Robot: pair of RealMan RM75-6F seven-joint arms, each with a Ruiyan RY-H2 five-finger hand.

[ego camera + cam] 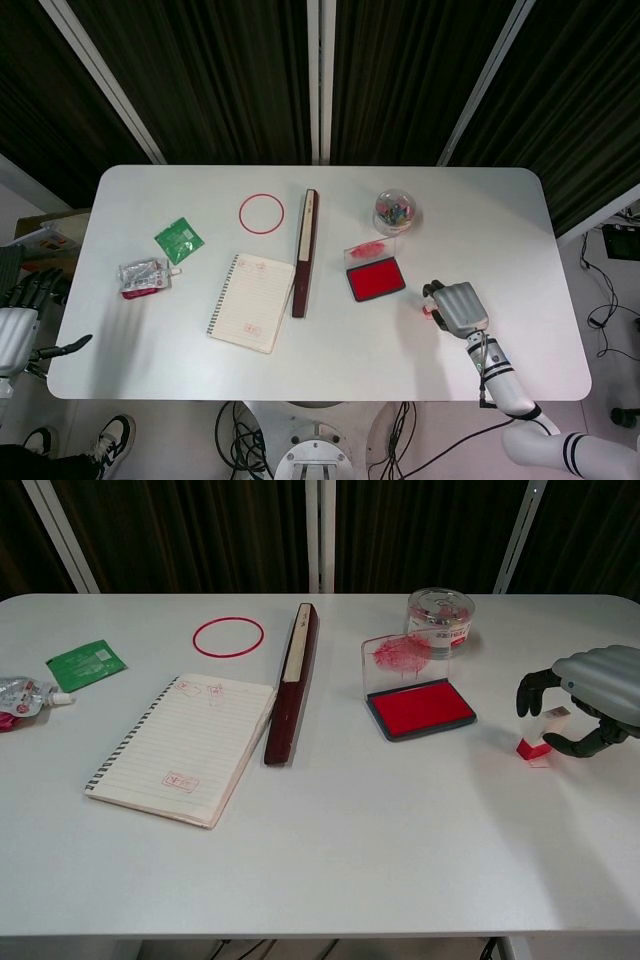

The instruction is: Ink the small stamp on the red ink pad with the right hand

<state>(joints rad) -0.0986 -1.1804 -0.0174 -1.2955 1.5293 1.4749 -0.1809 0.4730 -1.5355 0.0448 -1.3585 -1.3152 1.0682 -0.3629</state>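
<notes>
The stamp point(537, 738) stood on the table point(400, 860) to the right of the ink pad point(421, 710), near it but apart, red base down and slightly tilted. The right hand point(590, 700) curved over it, fingers point(530, 688) and thumb opening around its white top; whether the base was lifted, I could not tell. The pad lay open, its stained lid raised at the back. Behind it sat a clear jar point(440, 616). Further left were a dark case point(291, 683), a notebook point(185, 748), and a red ring point(229, 637). The left hand point(22, 325) hung off the table's left edge, fingers loose and holding nothing.
</notes>
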